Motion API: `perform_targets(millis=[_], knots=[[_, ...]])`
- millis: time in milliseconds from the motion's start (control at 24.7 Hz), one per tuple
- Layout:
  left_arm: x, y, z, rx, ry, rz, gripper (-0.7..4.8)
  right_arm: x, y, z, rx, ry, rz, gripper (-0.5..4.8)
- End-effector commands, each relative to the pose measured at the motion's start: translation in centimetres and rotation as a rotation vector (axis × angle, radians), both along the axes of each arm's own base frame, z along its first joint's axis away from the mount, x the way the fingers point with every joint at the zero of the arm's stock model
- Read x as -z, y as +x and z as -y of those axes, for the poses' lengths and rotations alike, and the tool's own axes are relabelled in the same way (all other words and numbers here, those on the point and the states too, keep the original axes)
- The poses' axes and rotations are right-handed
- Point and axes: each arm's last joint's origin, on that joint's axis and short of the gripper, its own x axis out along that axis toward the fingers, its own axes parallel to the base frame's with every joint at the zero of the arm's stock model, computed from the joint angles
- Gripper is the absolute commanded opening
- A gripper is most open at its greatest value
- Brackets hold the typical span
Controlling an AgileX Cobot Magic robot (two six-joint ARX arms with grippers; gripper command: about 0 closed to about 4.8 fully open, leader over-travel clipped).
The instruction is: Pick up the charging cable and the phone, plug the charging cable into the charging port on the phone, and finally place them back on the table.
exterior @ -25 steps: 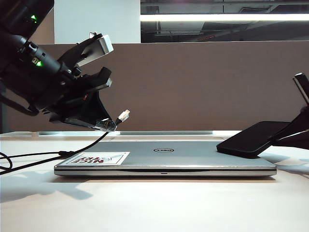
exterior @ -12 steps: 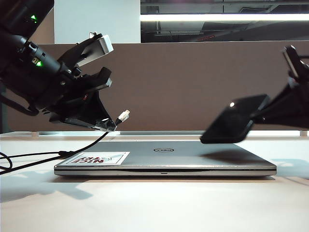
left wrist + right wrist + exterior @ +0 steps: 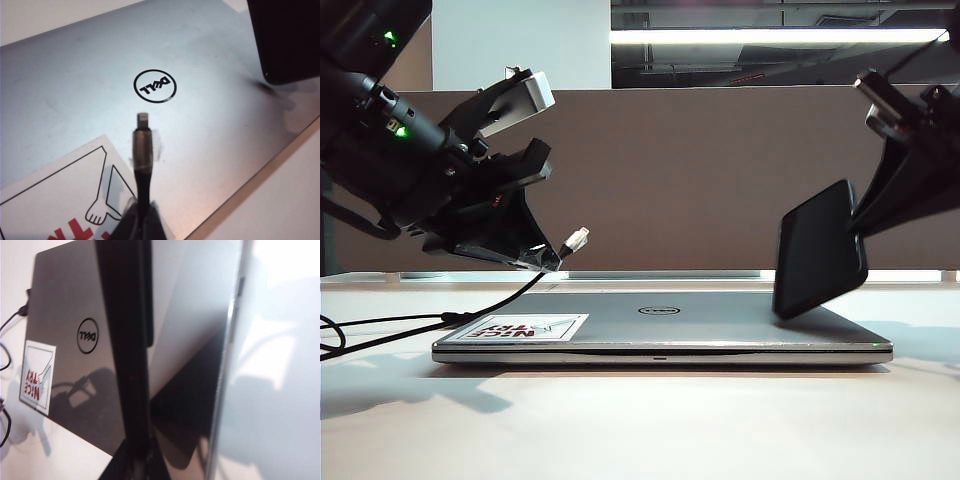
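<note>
The left claw (image 3: 548, 262) is clamping the charging cable (image 3: 142, 165) just behind its plug, hovering above the laptop (image 3: 720, 322); the right claw (image 3: 865, 222) is gripping the phone (image 3: 818, 250), tilted steeply over the laptop's right end, off the worktop (image 3: 640, 420). The risk: the charging port is sitting well apart from the plug and angled away, so a skewed approach could jam or bend the plug

I see exterior camera low, table-level, facing divider; both wrist cameras close, sharing laptop (image 3: 660, 325) lid.
</note>
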Motion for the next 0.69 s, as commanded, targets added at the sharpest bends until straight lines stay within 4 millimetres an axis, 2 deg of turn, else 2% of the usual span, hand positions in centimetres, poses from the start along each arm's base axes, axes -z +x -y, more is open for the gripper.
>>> perform_targets(millis=[40, 283, 485, 687], knots=[[-0.4, 0.1, 0.1, 0.003, -0.018, 0.018, -0.08, -2.5, 0.2, 0.1, 0.023, -0.065, -0.002, -0.06], [-0.4, 0.1, 0.1, 0.003, -0.02, 0.021, -0.08, -4.8, -0.3, 0.7, 0.058, -0.288, -0.061, -0.06], [-0.4, 0.1, 0.1, 0.003, -0.02, 0.021, -0.08, -4.7, -1.1, 1.0, 0.057, -0.414, -0.151, -0.06], [-0.5, 0.2, 0.2, 0.003, -0.027, 0.031, -0.08, -4.4, -1.8, 1.1, 0.007, -0.447, -0.207, -0.06]])
